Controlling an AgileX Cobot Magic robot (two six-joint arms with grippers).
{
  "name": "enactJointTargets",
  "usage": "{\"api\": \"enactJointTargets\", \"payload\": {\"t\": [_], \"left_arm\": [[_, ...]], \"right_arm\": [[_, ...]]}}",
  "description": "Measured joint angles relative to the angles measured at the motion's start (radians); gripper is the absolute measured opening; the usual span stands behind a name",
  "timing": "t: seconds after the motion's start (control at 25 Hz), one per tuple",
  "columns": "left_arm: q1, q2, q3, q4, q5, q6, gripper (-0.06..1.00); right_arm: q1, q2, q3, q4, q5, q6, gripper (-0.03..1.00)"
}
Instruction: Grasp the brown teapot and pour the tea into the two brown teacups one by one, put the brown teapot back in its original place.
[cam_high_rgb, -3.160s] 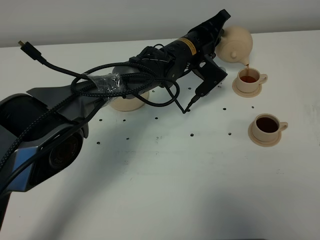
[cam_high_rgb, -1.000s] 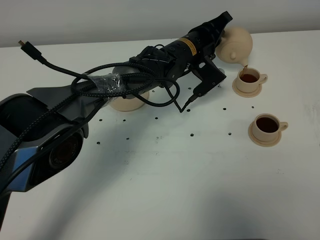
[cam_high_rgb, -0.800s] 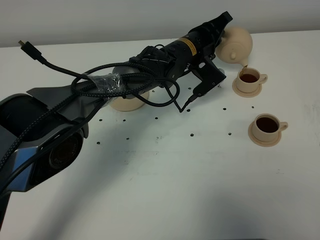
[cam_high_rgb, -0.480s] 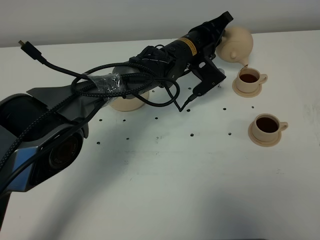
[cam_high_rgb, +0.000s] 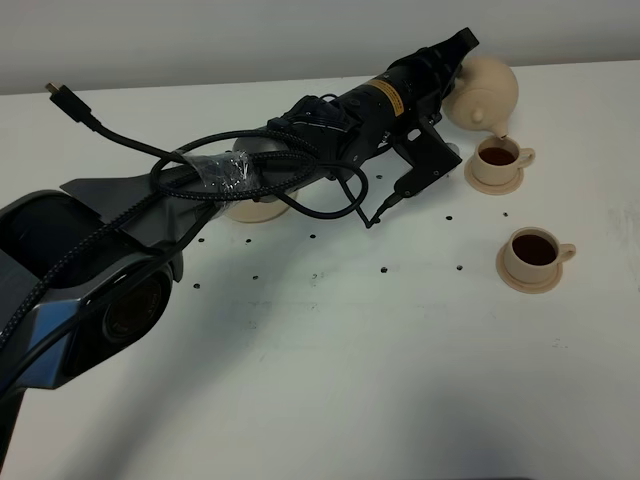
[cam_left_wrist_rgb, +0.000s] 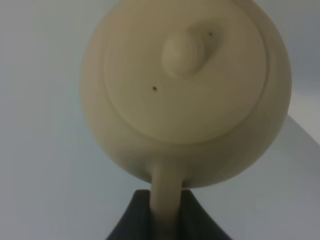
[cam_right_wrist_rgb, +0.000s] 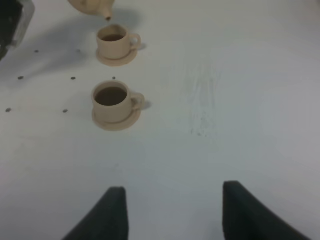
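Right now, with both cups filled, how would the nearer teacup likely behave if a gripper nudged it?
The nearer teacup looks like rigid ceramic, probably brittle if knocked. It is filled with dark tea, so a shove would likely slosh it. It sits loose on its saucer, so it may slide rather than tip.

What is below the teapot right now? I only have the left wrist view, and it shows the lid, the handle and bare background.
Observer: The teapot hangs with its spout just over the far teacup, which sits on its saucer and holds dark tea.
Operator: Is the other cup filled?
Observer: Yes, the near teacup also holds dark tea.
Operator: Where does the pot go back?
Observer: A wider saucer lies on the table, partly hidden under the left arm.
Operator: And the right end effector?
Observer: The right end effector is open, with nothing between its fingers.
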Motion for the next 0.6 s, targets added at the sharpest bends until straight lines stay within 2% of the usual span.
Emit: {"api": "enactJointTargets", "payload": {"t": [0.4, 0.6], "left_arm": [[0.0, 0.0, 0.0, 0.033, 0.001, 0.0, 0.13], [0.0, 0.009, 0.0, 0.034, -0.03, 0.015, 0.13]], "right_arm": [[0.0, 0.0, 0.0, 0.0, 0.0, 0.0, 0.42], [0.0, 0.0, 0.0, 0.0, 0.0, 0.0, 0.42]]}}
